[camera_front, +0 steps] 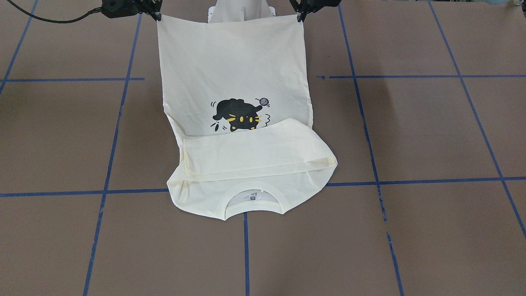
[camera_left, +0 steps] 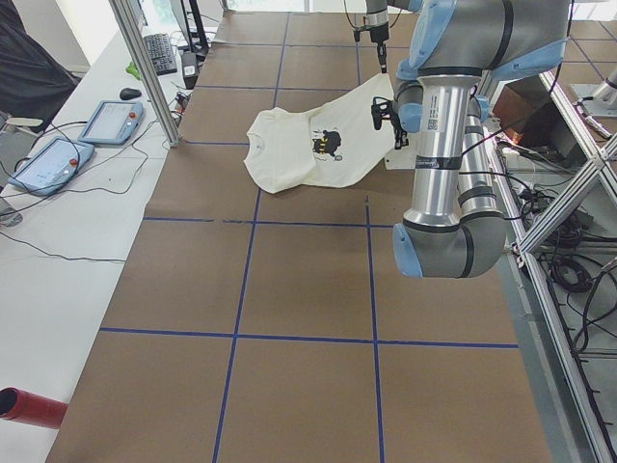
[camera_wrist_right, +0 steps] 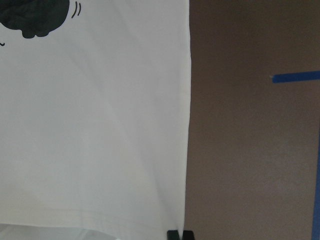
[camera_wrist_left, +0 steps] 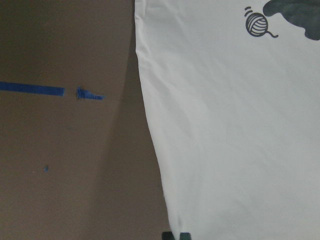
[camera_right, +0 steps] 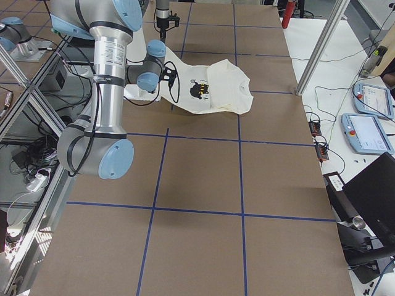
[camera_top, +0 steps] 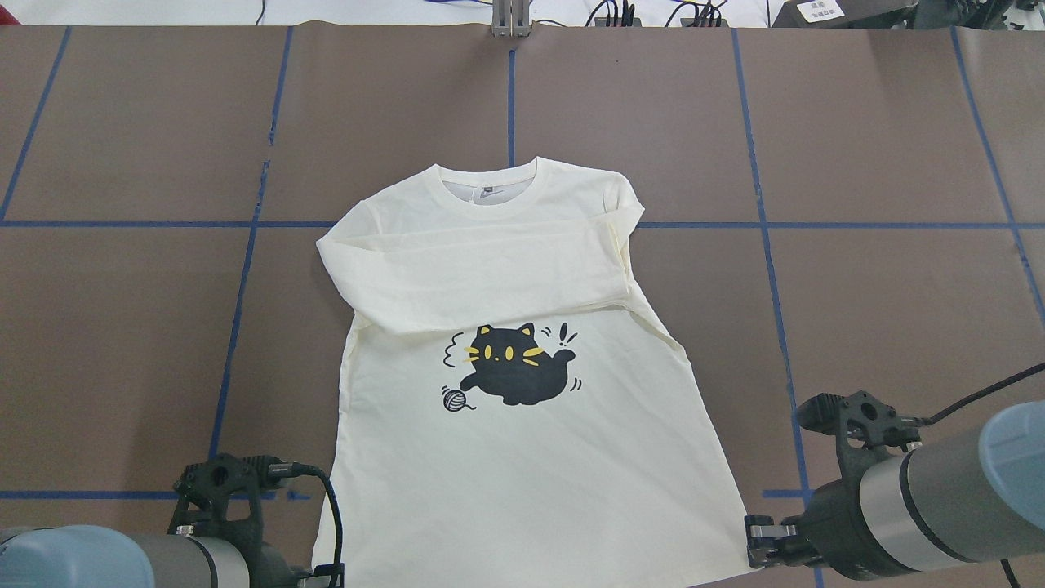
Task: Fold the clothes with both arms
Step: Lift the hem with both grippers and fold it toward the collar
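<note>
The cream T-shirt (camera_top: 522, 457) lies front up on the brown table, black cat print (camera_top: 514, 366) showing. Both long sleeves (camera_top: 482, 269) are folded across the chest, and the neckline (camera_top: 490, 175) is at the far side. My left gripper (camera_top: 326, 576) is shut on the hem's left corner. My right gripper (camera_top: 755, 543) is shut on the hem's right corner. In the front-facing view the hem (camera_front: 230, 20) is raised and stretched between the left gripper (camera_front: 302, 15) and the right gripper (camera_front: 158, 15). Both wrist views show the shirt (camera_wrist_left: 230, 125) (camera_wrist_right: 95, 125) hanging from closed fingertips.
Blue tape lines (camera_top: 759, 224) grid the brown table. The white pedestal base (camera_front: 240, 8) stands behind the hem. A white side bench with teach pendants (camera_left: 111, 121) and an aluminium post (camera_left: 145, 68) border the far table edge. A red cylinder (camera_left: 29, 407) lies there too.
</note>
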{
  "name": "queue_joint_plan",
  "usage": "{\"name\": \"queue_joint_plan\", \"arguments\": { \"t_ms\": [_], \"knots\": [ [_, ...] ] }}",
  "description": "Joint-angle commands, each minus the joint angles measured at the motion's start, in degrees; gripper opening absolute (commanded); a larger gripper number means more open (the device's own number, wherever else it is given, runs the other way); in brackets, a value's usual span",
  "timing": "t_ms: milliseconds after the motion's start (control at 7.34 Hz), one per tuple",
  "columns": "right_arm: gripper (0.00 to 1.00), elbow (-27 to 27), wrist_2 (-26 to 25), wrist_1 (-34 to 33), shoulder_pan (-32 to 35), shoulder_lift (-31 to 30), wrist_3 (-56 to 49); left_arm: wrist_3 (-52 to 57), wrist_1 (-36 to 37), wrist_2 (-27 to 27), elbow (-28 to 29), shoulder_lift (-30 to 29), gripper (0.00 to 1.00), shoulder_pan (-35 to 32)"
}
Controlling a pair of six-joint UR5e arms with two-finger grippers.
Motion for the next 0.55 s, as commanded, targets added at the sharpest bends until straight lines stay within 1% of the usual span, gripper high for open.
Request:
{"name": "queue_joint_plan", "arguments": {
  "t_ms": [0,136,273,409],
  "knots": [
    [0.00,-7.1,-0.6,0.1,5.2,7.3,-0.2,0.3,-0.1,-0.9,0.5,-0.7,0.00,-1.8],
    [0.00,-9.7,-0.6,0.2,9.2,8.5,-0.7,1.1,0.1,-1.0,1.5,-1.2,0.00,-5.7],
    [0.00,-10.0,-0.3,0.2,13.3,8.8,-0.9,5.1,0.1,-3.7,3.4,-1.3,0.00,-11.2],
    [0.00,-11.6,-0.3,0.2,16.8,10.8,-1.0,8.3,0.1,-5.8,5.0,-1.5,0.00,-15.7]
  ]
}}
